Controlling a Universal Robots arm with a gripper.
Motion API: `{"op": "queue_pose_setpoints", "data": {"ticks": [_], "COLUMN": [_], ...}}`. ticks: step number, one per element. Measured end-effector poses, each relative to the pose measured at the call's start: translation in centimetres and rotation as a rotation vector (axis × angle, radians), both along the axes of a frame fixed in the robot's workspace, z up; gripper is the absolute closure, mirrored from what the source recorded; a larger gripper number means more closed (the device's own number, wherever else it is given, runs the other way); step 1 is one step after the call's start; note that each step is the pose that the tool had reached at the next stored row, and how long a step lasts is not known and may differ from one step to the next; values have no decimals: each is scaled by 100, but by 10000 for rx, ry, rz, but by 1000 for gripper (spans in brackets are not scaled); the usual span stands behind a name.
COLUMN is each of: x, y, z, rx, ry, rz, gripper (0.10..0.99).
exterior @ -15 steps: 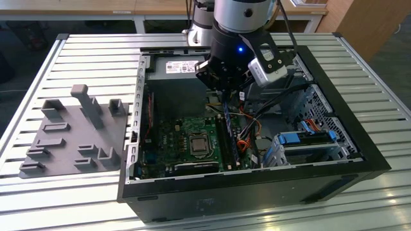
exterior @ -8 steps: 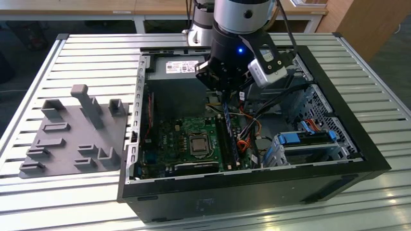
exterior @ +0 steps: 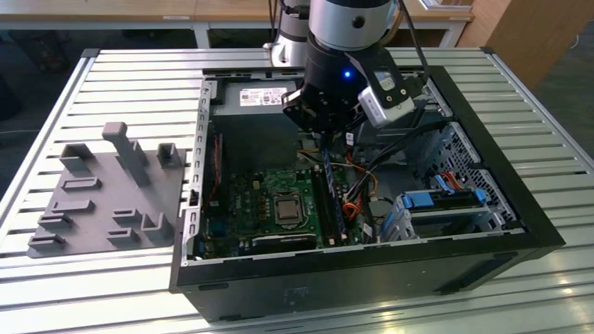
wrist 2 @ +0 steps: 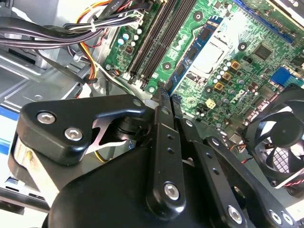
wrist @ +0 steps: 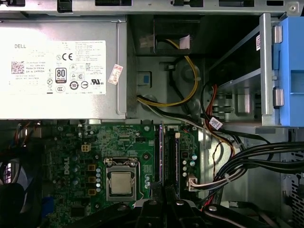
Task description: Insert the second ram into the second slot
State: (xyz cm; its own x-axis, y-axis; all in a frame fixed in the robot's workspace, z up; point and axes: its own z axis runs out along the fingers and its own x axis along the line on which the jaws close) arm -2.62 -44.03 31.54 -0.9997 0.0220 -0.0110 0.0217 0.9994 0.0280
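The table [exterior: 111, 69] is built of ribbed bare metal, dully shining. The fixture plate [exterior: 102, 202] appears moulded in matt grey plastic. The computer case [exterior: 371, 278] is finished matt black outside, with bare sheet metal left inside. The gripper [wrist 2: 166, 92] is seen as smooth, slightly glossy black (its screw heads are bright metal). The second ram [wrist 2: 194, 50] is a lacquered blue board. The power supply [wrist: 61, 107] is clad in plain grey metal and carries a paper label [wrist: 76, 66]. The drive bracket [wrist: 292, 71] is formed of smooth blue plastic.
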Motion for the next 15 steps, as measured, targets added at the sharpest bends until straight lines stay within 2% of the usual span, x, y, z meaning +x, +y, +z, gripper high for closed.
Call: {"op": "queue_pose_setpoints", "data": {"ticks": [4,10,13,15], "x": [5,24,39,47], "y": [0,0,0,0], "z": [-7,-18,-27,-37], "rx": [3,0,2,3], "ry": [2,49,109,182], "rz": [2,1,1,0], "gripper": [953,953,953,953]}}
